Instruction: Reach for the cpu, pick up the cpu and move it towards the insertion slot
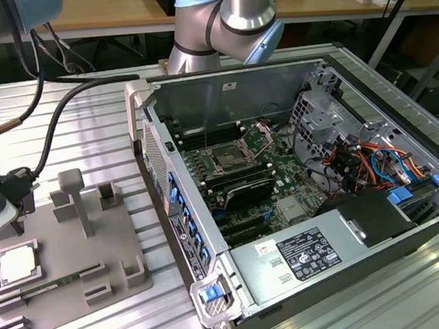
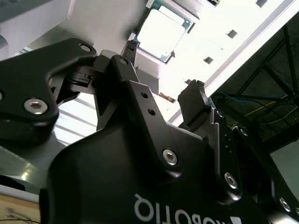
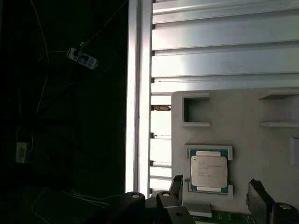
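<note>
My gripper (image 3: 216, 183) stands with two fingers spread, holding nothing, near the one cpu (image 3: 209, 170) lying in its recess on the grey plate (image 3: 261, 107). The one insertion slot (image 1: 227, 160) sits well apart inside the case (image 1: 227, 86).

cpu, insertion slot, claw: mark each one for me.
cpu (image 3: 209, 171): first wrist view, middle of its pale metal top.
insertion slot (image 1: 229, 161): exterior view, dark centre inside the metal frame.
claw (image 3: 217, 184): first wrist view, midway between its open fingertips.
</note>
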You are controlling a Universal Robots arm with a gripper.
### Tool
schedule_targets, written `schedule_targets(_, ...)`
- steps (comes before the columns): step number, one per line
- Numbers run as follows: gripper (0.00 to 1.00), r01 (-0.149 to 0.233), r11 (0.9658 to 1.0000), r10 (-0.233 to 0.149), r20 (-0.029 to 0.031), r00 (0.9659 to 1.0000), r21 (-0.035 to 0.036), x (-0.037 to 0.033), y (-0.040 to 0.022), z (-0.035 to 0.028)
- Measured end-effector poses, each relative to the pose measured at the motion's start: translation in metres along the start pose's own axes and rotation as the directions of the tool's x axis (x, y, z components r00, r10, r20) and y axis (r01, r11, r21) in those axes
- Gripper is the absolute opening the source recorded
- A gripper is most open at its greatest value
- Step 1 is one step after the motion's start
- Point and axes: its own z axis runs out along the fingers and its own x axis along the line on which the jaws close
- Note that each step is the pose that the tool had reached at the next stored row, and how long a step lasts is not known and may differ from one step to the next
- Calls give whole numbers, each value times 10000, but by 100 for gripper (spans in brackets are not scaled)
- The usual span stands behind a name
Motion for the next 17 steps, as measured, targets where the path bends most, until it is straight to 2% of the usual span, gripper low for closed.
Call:
schedule_targets(5,64,103,9999,-103,-16,9999,-3,1,-8,110)
schedule_targets(12,64,102,9999,-102,-16,9999,-3,2,-12,208)
schedule_targets(17,64,103,9999,-103,-16,9999,-3,2,-19,313)
